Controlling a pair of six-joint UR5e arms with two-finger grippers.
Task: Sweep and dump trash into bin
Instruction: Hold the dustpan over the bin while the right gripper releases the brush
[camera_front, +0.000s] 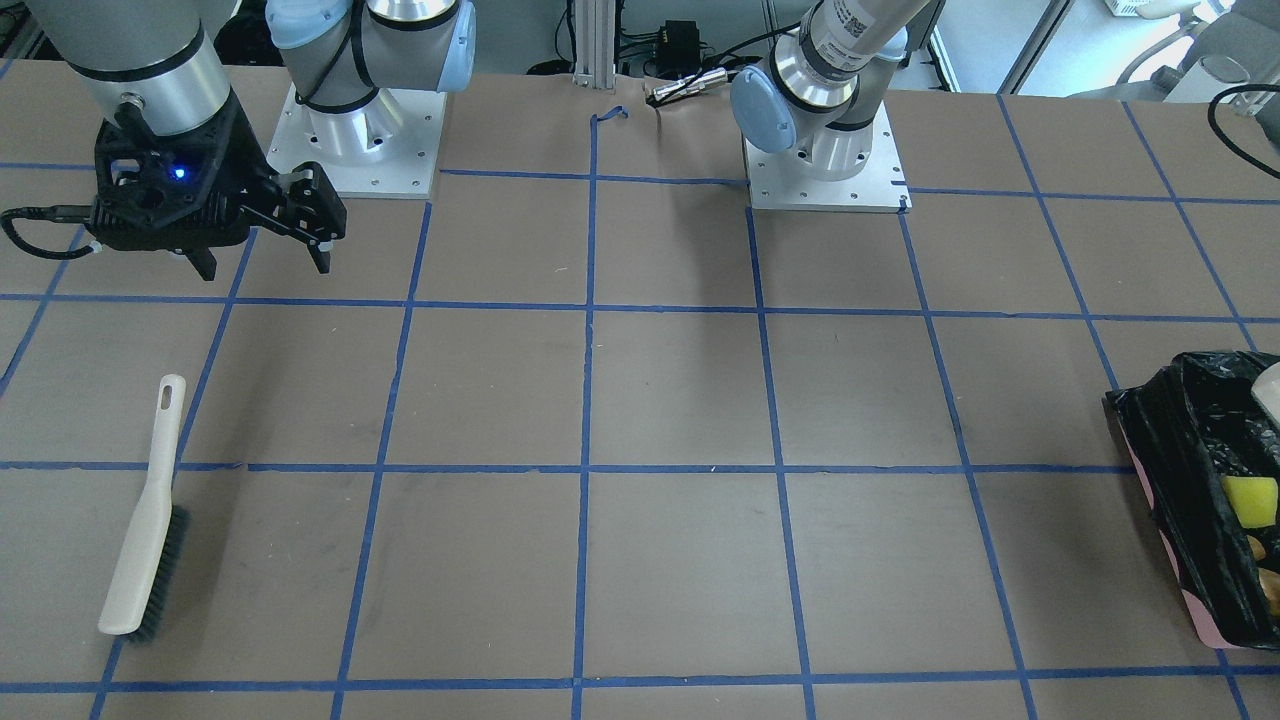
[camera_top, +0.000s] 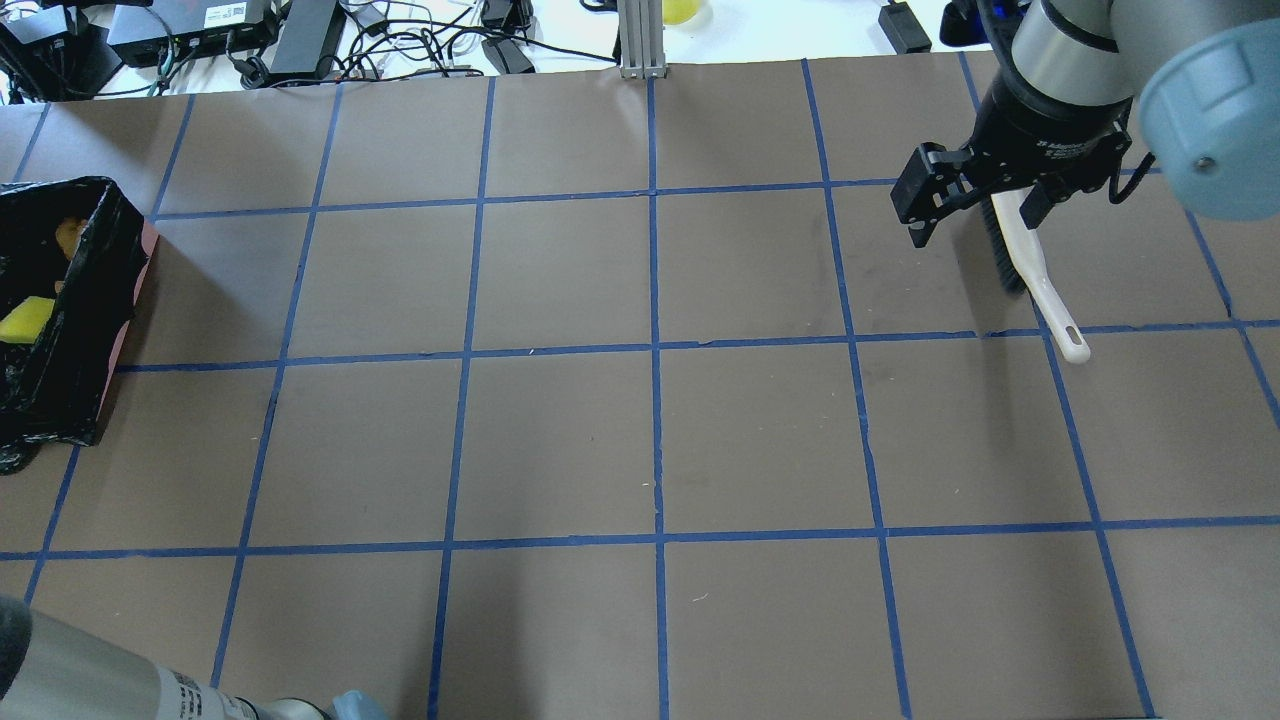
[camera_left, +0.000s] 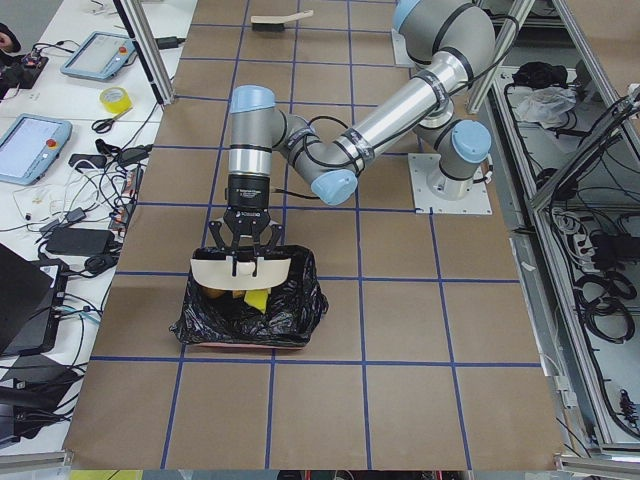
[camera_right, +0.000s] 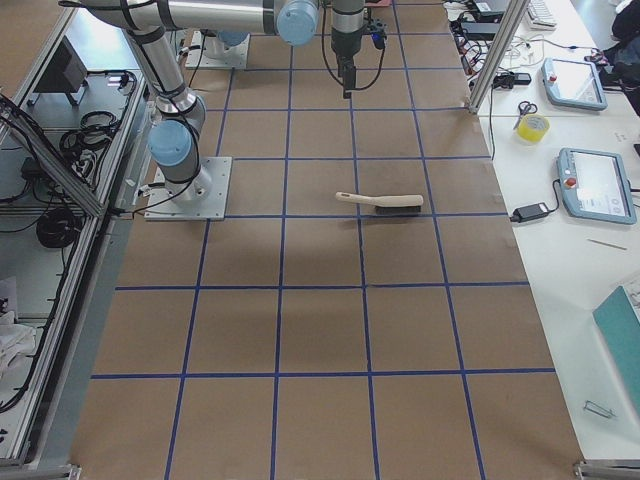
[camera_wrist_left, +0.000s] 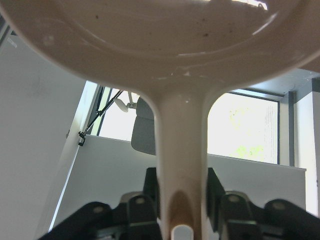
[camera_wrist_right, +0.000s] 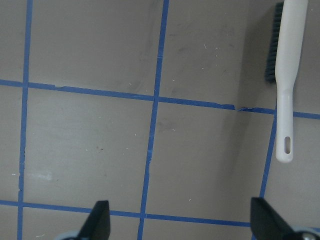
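From across the table: black two-finger right gripper (camera_front: 263, 258) aloft at upper left, fingers spread wide, nothing between them. Well below it, flat on the brown paper-covered table (camera_front: 680, 400) with its blue tape grid, a beige-handled hand brush with dark bristles (camera_front: 145, 520). At the right edge, the pink bin lined with crinkled black plastic (camera_front: 1175, 470), partly out of frame. Inside it, a yellow sponge-like wedge (camera_front: 1250, 500) and, beside that, a golden-brown piece (camera_front: 1268, 583), too cropped to name further.

From overhead: right gripper open above the brush's bristle end, pale handle jutting out past it. Bin at the left edge, wedge and golden-brown piece inside.

From the left end: black left gripper (camera_left: 245, 258) pointing down, clamped on a wide beige plastic dustpan (camera_left: 210, 268), pan held over the bin's mouth. Wedge just beneath, inside the bag.

From the right end: brush alone on the table, right gripper high above it, pointing down.

Left wrist: dustpan handle squeezed between two black fingers (camera_wrist_left: 216, 187), pan bowl filling the top.

Right wrist: two black fingertips (camera_wrist_right: 100, 222) at the bottom, wide apart, bare table between. Brush at upper right, untouched.
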